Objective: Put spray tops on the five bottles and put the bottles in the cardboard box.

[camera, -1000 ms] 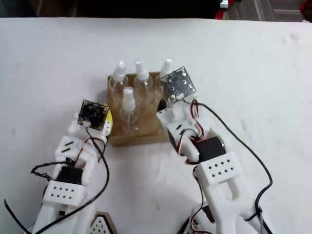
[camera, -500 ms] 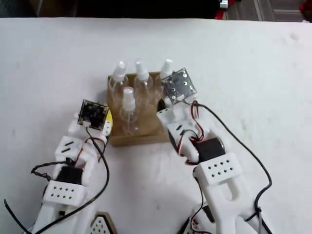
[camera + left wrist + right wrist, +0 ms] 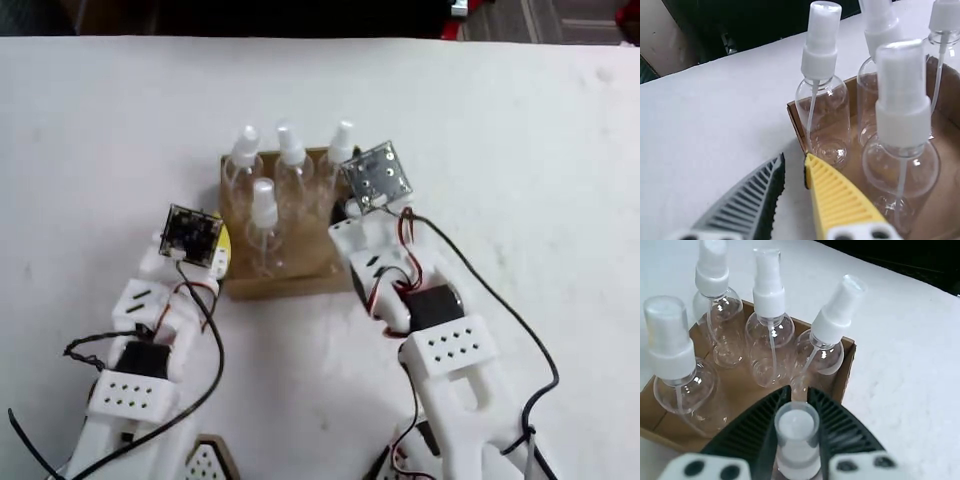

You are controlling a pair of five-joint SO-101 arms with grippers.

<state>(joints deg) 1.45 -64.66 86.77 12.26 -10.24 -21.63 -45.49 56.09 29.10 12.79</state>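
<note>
Four bottles inside the cardboard box [image 3: 270, 285], each fitted with a white spray top. Along the far wall, in order: back-left bottle [image 3: 243, 170], back-middle bottle [image 3: 291, 168], back-right bottle [image 3: 338, 152]. Nearer the arms, in the left half of the box: front bottle [image 3: 264, 230]. Back-left, back-middle and front bottles upright. Back-right bottle tilted, top leaning toward the right wall.

Fifth bottle [image 3: 796, 432] pinched in the right gripper [image 3: 797, 390]. Black jaws pressed against either side of its translucent capped top, tips reaching past the cap and almost meeting beyond it. Located at the near right corner of the box, directly in front of the back-right bottle and well apart from the front bottle. Lower body and base hidden beneath the jaws. Whether seated within the walls or held above them: cannot tell.

Left gripper [image 3: 793, 161] outside the box, low over the white table [image 3: 520, 140], just beside the left wall. Grey and yellow fingers drawn nearly together, a thin gap at the tips, nothing between them. No contact with any bottle. Nearest across the wall: back-left bottle, with the front bottle off to one side of the yellow finger.

Box flat on the table between the two arms.
</note>
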